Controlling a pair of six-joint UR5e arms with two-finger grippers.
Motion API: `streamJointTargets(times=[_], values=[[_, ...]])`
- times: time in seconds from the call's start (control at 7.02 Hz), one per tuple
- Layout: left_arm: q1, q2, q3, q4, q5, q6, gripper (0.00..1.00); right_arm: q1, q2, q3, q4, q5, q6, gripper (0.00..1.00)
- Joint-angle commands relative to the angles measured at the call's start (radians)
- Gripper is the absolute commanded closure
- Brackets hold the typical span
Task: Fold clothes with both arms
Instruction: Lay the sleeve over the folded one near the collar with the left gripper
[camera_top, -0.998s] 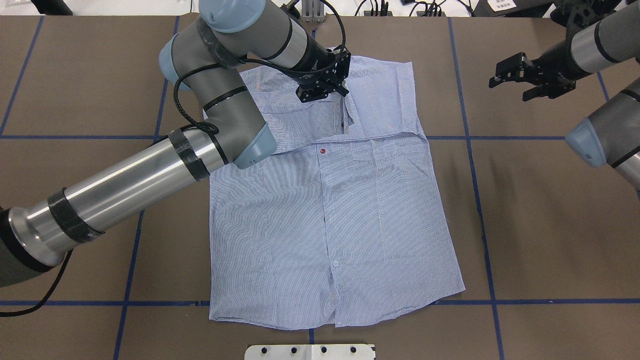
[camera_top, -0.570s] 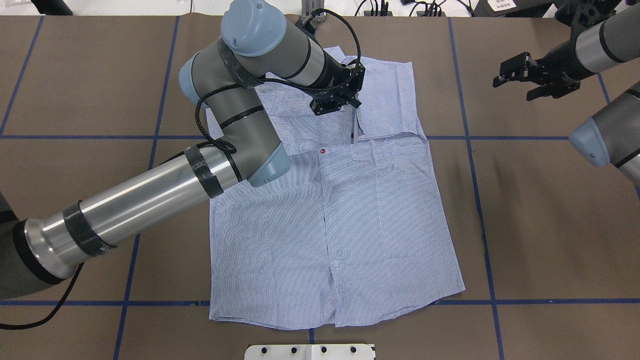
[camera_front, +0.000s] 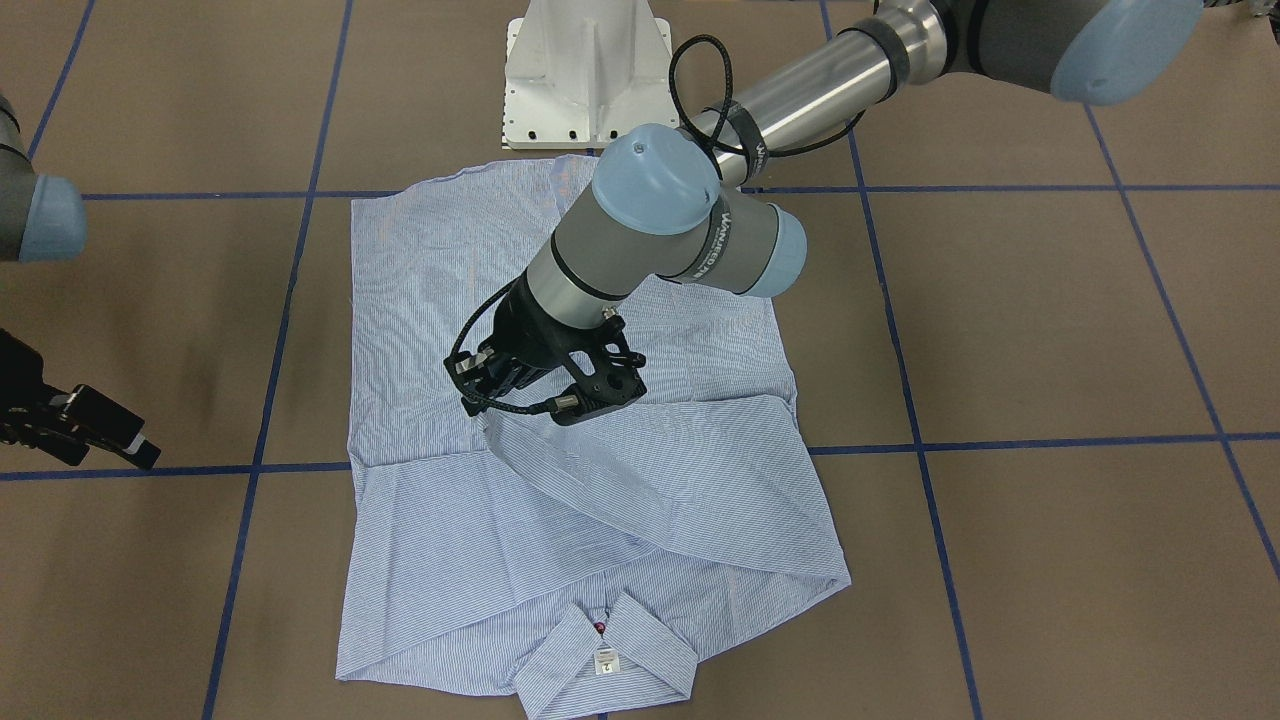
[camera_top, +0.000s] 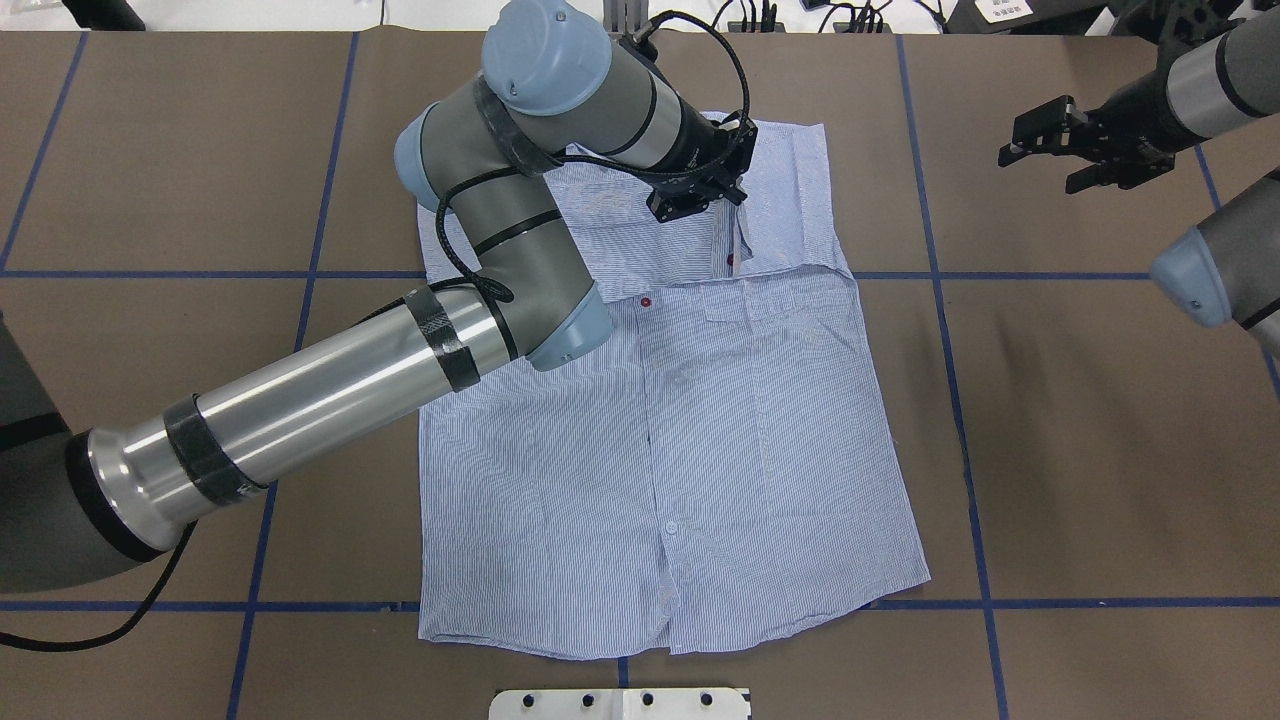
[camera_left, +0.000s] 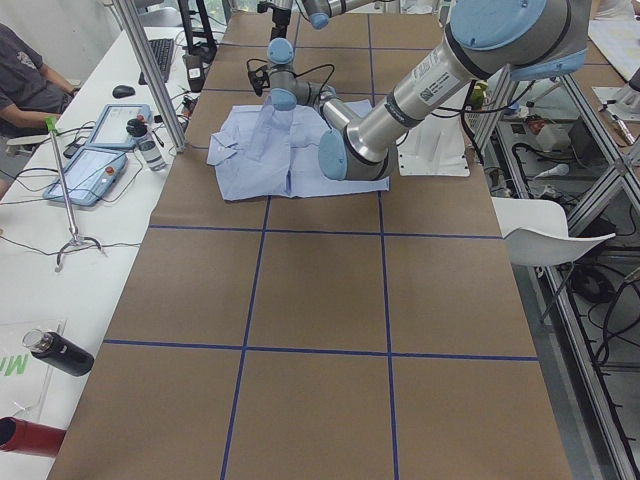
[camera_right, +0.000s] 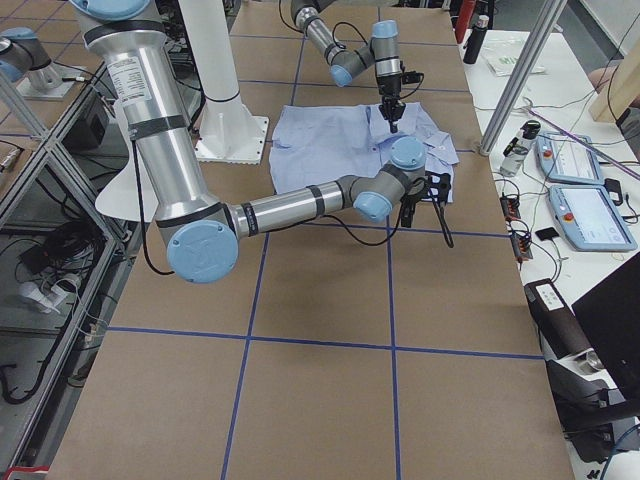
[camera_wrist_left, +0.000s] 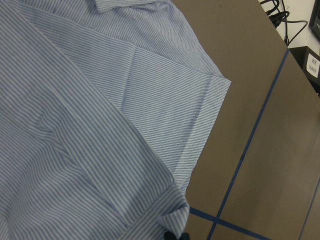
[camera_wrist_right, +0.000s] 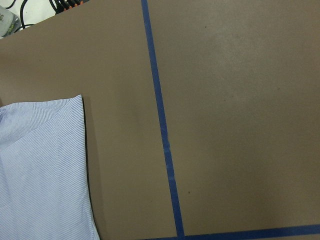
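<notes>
The light blue striped shirt (camera_top: 680, 430) lies flat, buttons up, with its collar (camera_front: 605, 650) and white label at the far end from the robot. My left gripper (camera_top: 722, 200) hangs over the upper chest, shut on a sleeve fold it holds lifted off the shirt (camera_front: 430, 290). In the left wrist view a black fingertip (camera_wrist_left: 172, 235) pinches the striped cloth (camera_wrist_left: 75, 150). My right gripper (camera_top: 1045, 155) hovers off the shirt over bare table, open and empty. Its wrist view shows a shirt edge (camera_wrist_right: 35, 170) and brown table.
The white pedestal base (camera_front: 585, 70) stands at the robot's side of the table. Blue tape lines (camera_top: 940, 300) grid the brown surface. Beyond the far edge are a desk with tablets (camera_left: 105, 130), a bottle and a seated person (camera_left: 25, 80).
My left gripper has carried the lifted sleeve fold rightward across the upper shirt. The right gripper has drifted slightly right and farther from the shirt.
</notes>
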Motion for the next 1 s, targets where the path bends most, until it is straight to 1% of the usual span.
streamJointTargets(times=[0.0,0.14,0.29,0.43,0.57,0.71,0.86], values=[[0.015,-0.015,0.025,-0.027,0.026,-0.005,0.75,0.011,-0.006,0.003,0.0,0.0,-0.001,0.01],[0.028,-0.015,0.026,-0.038,0.057,-0.005,0.57,0.014,-0.006,0.003,0.0,0.0,-0.001,0.01],[0.032,-0.016,0.025,-0.039,0.06,-0.006,0.52,0.014,-0.009,0.008,0.0,0.0,-0.001,0.01],[0.031,-0.018,0.025,-0.039,0.06,-0.005,0.32,0.014,-0.012,0.011,0.0,0.0,-0.001,0.01],[0.029,-0.016,0.016,-0.039,0.06,-0.006,0.23,0.012,-0.014,0.017,0.001,-0.001,0.004,0.01],[0.026,-0.015,0.005,-0.039,0.058,0.0,0.16,0.009,-0.013,0.032,0.001,-0.002,0.02,0.0],[0.025,0.013,-0.048,-0.026,0.051,0.003,0.07,-0.014,-0.028,0.07,0.001,-0.003,0.075,0.0]])
